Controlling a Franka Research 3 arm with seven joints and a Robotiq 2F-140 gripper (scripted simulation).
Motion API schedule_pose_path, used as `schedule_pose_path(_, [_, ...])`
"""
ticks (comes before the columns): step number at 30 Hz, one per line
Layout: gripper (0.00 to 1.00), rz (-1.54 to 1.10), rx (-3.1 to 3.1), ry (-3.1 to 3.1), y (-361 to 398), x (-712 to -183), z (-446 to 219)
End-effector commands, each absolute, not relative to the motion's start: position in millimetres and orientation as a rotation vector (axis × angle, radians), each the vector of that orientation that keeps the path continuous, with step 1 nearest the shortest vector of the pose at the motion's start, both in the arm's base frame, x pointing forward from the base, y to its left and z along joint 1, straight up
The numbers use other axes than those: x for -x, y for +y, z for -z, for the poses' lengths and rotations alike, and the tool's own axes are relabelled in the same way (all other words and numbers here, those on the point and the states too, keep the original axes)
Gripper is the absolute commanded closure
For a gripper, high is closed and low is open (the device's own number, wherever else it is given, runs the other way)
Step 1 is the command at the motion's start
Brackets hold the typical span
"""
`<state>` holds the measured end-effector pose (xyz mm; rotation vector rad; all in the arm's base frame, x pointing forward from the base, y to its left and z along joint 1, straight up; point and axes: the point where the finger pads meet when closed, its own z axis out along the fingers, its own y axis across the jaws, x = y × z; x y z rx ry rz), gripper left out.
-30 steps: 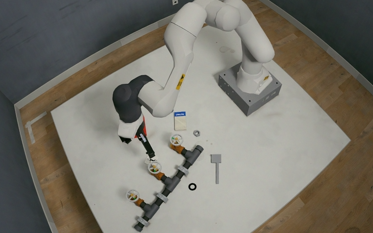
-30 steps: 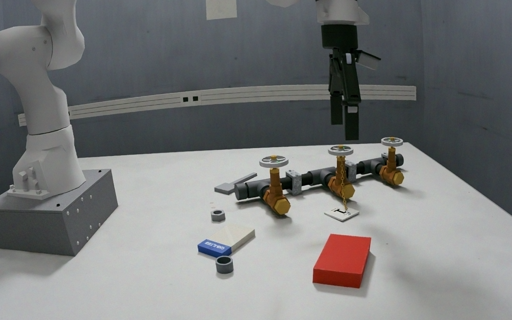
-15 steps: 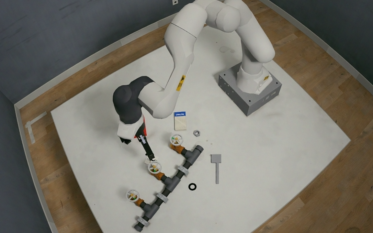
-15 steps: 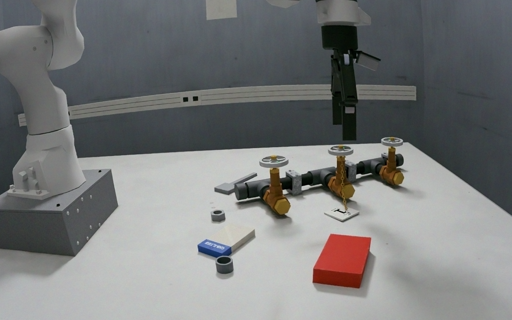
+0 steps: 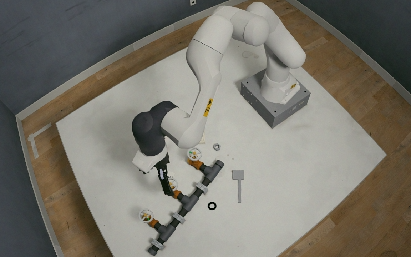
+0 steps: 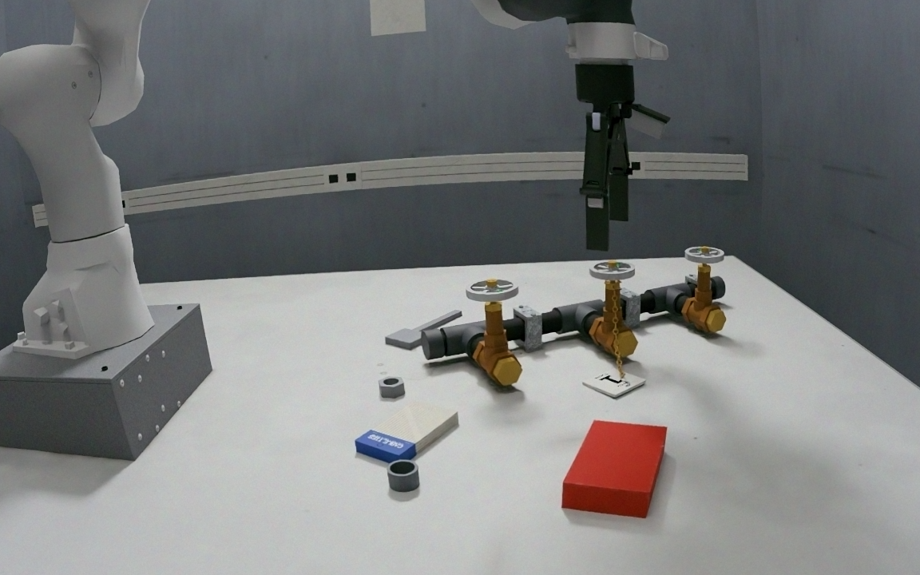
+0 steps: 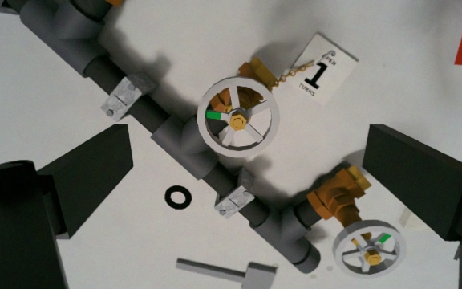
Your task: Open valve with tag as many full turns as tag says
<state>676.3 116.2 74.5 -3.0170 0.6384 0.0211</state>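
Three brass valves with white handwheels stand on a grey pipe (image 6: pixel 556 321). The middle valve (image 6: pixel 611 271) carries a chain to a white tag (image 6: pixel 613 383) that reads "1 turns" in the wrist view (image 7: pixel 322 72). My gripper (image 6: pixel 603 239) is open and empty, hanging straight above the middle handwheel (image 7: pixel 237 120) and apart from it. In the wrist view its two dark fingers stand left and right of that wheel, whose green mark (image 7: pixel 213 115) points left. The near valve (image 6: pixel 492 289) and the far valve (image 6: pixel 703 252) flank it. In the top view my gripper (image 5: pixel 168 188) covers part of the middle wheel.
A red block (image 6: pixel 615 465) lies in front of the tag. A blue-and-white box (image 6: pixel 406 431), a grey ring (image 6: pixel 402 474) and a nut (image 6: pixel 391 386) lie nearer the base. A grey flat tool (image 5: pixel 238 183) and a black washer (image 5: pixel 212 203) lie behind the pipe.
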Motion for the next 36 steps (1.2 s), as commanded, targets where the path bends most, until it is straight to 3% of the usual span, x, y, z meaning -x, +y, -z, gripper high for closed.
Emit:
schedule_pose_path(1, [0.0, -0.012, 2.907, 1.055, 121.3, -680.4, -74.1])
schedule_pose_path(36, [0.0, 0.013, 2.291, 2.121, 121.3, -680.4, -74.1])
